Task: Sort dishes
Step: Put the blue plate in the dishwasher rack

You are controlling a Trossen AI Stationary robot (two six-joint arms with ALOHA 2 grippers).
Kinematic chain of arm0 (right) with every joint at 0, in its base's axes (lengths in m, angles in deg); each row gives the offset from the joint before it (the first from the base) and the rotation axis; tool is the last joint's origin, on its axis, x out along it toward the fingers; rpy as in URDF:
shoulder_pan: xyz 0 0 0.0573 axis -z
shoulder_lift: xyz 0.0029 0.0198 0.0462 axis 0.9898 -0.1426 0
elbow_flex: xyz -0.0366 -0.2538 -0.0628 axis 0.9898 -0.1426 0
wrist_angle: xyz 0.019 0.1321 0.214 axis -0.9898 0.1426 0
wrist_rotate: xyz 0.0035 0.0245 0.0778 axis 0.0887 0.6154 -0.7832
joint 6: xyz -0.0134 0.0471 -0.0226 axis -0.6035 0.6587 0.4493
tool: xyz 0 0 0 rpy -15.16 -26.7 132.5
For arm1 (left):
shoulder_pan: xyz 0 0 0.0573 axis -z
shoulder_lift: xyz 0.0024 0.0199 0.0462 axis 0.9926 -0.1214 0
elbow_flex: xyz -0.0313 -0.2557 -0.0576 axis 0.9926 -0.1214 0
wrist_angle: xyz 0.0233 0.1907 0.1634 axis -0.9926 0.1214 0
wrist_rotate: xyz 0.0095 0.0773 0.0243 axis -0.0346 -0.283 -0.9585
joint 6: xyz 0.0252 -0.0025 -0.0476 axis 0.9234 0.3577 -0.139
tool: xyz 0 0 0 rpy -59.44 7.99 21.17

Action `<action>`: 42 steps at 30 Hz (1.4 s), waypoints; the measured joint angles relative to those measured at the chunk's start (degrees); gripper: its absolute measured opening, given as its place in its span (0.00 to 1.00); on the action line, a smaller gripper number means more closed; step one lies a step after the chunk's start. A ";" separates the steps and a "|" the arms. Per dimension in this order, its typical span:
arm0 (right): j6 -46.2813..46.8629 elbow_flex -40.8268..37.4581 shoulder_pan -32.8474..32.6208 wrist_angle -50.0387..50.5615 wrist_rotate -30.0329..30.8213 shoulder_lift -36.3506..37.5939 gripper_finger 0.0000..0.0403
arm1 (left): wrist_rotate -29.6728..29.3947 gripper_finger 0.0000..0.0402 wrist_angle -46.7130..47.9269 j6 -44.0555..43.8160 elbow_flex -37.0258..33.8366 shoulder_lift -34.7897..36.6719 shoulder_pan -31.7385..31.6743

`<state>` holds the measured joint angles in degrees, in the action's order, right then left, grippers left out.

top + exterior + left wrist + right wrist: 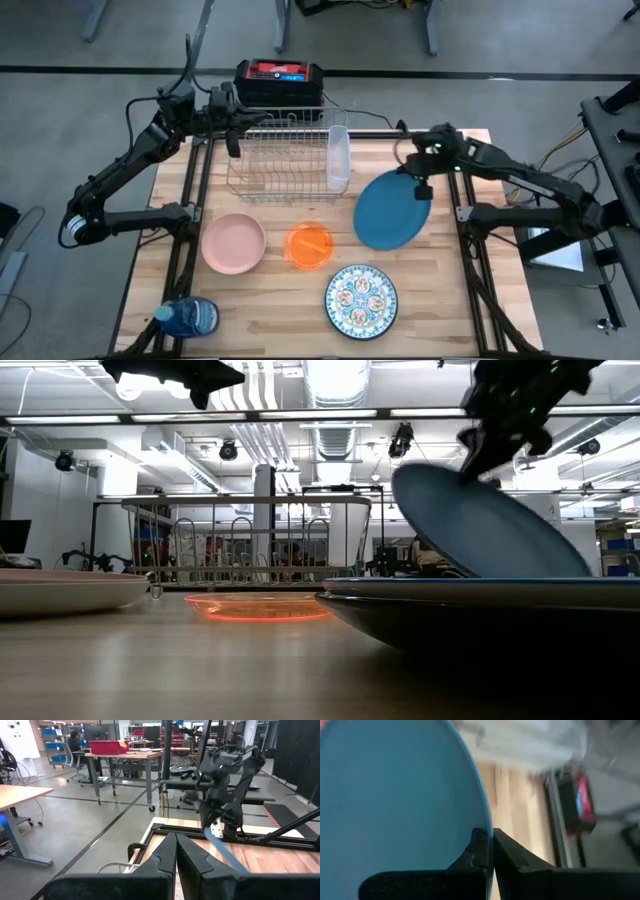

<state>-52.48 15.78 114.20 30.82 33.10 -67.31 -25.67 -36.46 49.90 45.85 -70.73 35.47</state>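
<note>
The right claw (422,188) pinches the far rim of the large plain blue plate (392,212), tilting it off the wooden tabletop (270,310), probably so it can go upright into the wire dish rack (280,160). The left claw (232,140), pressed together, waits at the rack's far left.

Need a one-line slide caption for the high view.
Right gripper tilts the blue plate up by its rim beside the dish rack.
</note>
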 joint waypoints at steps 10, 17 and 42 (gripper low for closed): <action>1.13 0.07 -0.19 -4.10 -12.10 11.02 0.00 | -0.02 0.00 -0.80 -1.09 0.00 0.02 0.19; 1.26 0.00 -0.17 -17.24 -33.87 11.75 0.00 | -0.02 0.00 -1.16 -1.28 0.00 0.02 1.83; 4.63 0.20 -3.44 -49.43 -64.37 3.62 0.00 | 0.00 0.00 -1.58 -1.51 0.00 0.02 6.77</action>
<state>-47.85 15.98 110.76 -18.61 -31.27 -63.70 -25.67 -38.04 48.39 45.85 -70.71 42.24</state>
